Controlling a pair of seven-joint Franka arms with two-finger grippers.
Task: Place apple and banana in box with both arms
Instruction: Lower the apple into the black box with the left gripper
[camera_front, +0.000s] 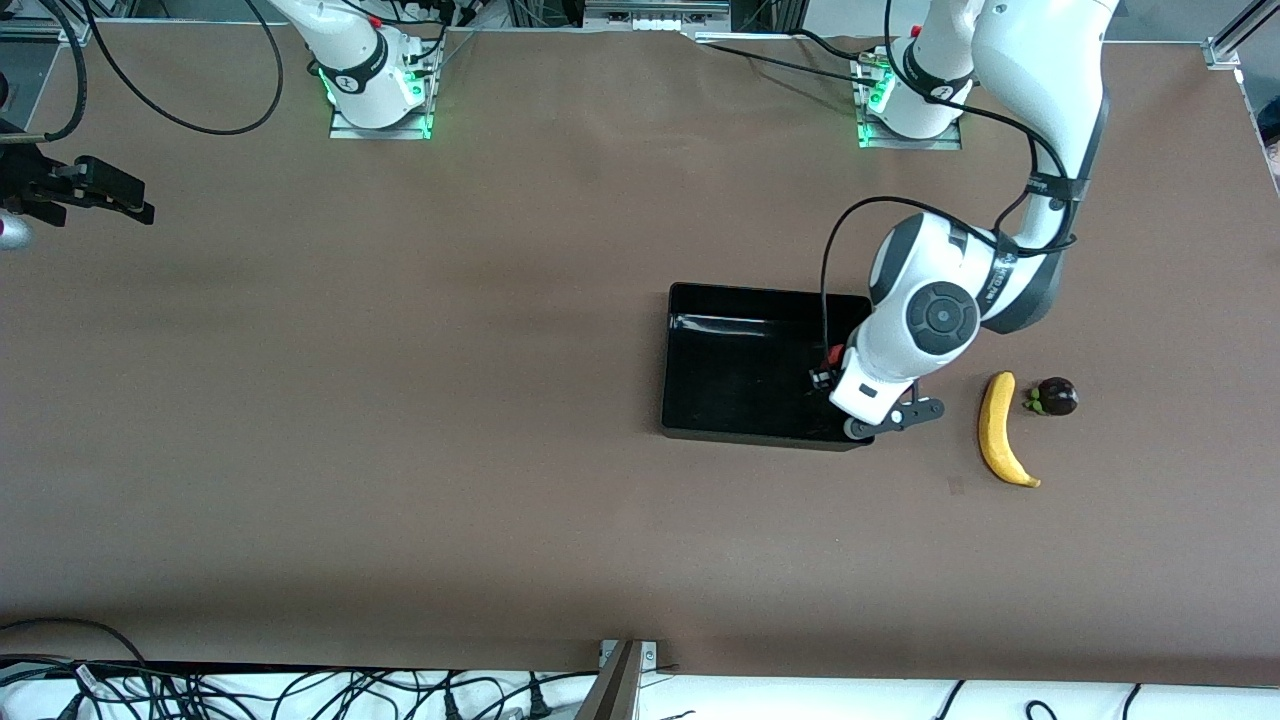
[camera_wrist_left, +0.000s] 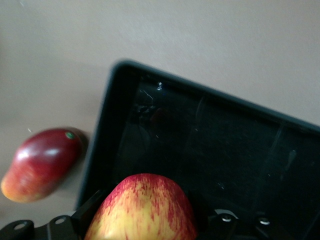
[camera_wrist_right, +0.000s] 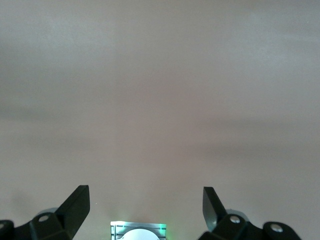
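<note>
My left gripper (camera_front: 826, 372) hangs over the black box (camera_front: 740, 350), at its end toward the left arm. It is shut on the apple (camera_front: 833, 354), of which the front view shows only a red sliver under the wrist. In the left wrist view the red and yellow streaked apple (camera_wrist_left: 145, 200) fills the gap between the fingers of the left gripper (camera_wrist_left: 145, 217), with the box floor (camera_wrist_left: 225, 150) below it. The yellow banana (camera_front: 997, 430) lies on the table beside the box, toward the left arm's end. My right gripper (camera_front: 135, 205) waits open and empty at the right arm's end of the table; it also shows in the right wrist view (camera_wrist_right: 147, 200).
A dark round fruit (camera_front: 1055, 397) with a green stem lies beside the banana. A dark-red mango (camera_wrist_left: 42, 162) lies on the table just outside a corner of the box; the left arm hides it in the front view. The right arm's base (camera_wrist_right: 137, 232) shows above and to the right of the right gripper in the front view.
</note>
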